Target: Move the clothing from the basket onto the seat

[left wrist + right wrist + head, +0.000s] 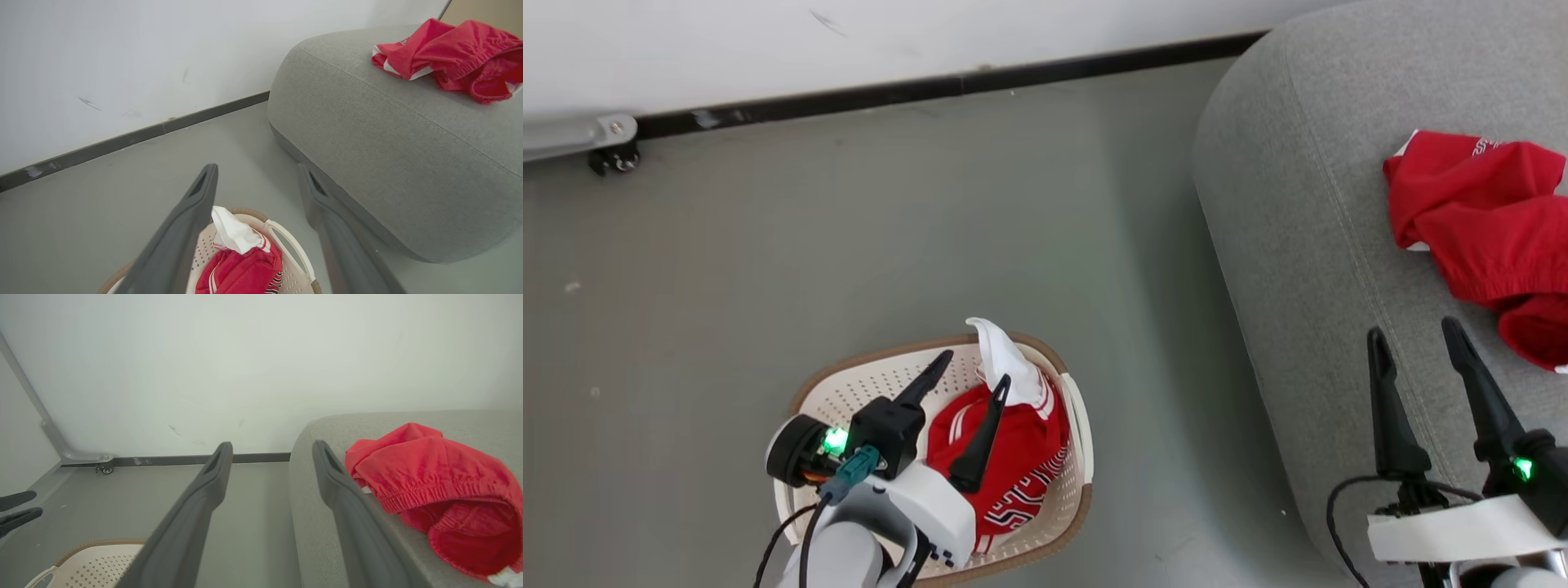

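Clothing [1013,457]: two bright red pieces lie well apart, one in the basket [849,384] and one on the seat [1307,204].
Striped piece [241,271]: crumpled in the right half of the basket, red with white stripes and dark-and-white lettering. A white flap [1005,351] stands up from it and leans over the far rim.
Red shorts [1478,220]: bunched on top of the seat toward its right side, with the elastic waistband gathered and a white edge showing at the left.
Basket: oval, cream, perforated, with a brown rim band. It stands on the grey floor [849,245] left of the seat, near it but apart. Its left half shows bare perforated bottom.
Seat: large, rounded, grey fabric with a stitched seam along the top.
Left gripper [976,367]: hovers over the basket with its jaws spread wide and nothing between them. In the head view one finger crosses the striped piece; I cannot tell whether it touches.
Right gripper [1413,328]: hangs over the front of the seat, jaws wide and empty, with the red shorts just beside its right finger and apart from it.
Backdrop: white wall [768,41] with a dark baseboard [931,86], and a metal bracket on a small caster [609,143] at the far left.
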{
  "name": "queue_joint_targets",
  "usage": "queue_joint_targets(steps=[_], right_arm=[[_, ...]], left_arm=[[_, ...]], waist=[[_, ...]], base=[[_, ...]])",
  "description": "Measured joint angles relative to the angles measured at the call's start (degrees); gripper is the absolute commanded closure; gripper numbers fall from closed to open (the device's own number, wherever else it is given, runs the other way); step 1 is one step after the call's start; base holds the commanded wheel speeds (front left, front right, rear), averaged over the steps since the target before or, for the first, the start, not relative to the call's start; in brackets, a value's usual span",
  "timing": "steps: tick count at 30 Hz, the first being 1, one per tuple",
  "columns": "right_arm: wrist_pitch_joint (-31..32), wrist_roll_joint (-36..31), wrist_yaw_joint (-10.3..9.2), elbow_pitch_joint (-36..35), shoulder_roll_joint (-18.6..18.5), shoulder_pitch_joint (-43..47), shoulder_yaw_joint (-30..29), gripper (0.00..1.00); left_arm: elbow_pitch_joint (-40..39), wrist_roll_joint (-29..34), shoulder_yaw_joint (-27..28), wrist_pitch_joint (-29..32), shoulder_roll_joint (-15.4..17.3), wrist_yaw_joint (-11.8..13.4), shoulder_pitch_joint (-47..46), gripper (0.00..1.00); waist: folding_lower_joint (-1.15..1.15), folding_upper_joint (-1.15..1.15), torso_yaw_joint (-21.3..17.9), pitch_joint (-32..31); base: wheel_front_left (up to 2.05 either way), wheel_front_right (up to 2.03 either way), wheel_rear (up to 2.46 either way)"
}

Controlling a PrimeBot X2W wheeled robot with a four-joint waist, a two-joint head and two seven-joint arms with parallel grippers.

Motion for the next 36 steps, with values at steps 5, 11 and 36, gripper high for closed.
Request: queue_joint_targets(steps=[5, 11, 36], right_arm=[[-0.5, 0.6, 0.0, -0.3, 0.0, -2.4, 0.6, 0.0], [-1.1, 0.9, 0.0, -0.3, 0.0, -3.9, 1.0, 0.0], [-4.1, 3.3, 0.0, 1.4, 0.0, -13.2, 4.2, 0.0]], left_arm=[[1.4, 0.6, -0.1, 0.0, 0.2, -0.1, -2.0, 0.0], [2.9, 0.6, 0.0, 0.0, 0.3, -0.1, -3.6, 0.0], [11.6, 2.0, 0.5, 1.0, 2.2, -0.5, -10.2, 0.0]], waist=[[0.0, 0.0, -1.1, 2.7], [0.0, 0.0, -2.3, 5.3], [0.0, 0.0, -7.9, 16.8]], base=[[0.0, 0.0, 0.0], [0.0, 0.0, 0.0], [0.0, 0.0, 0.0]])
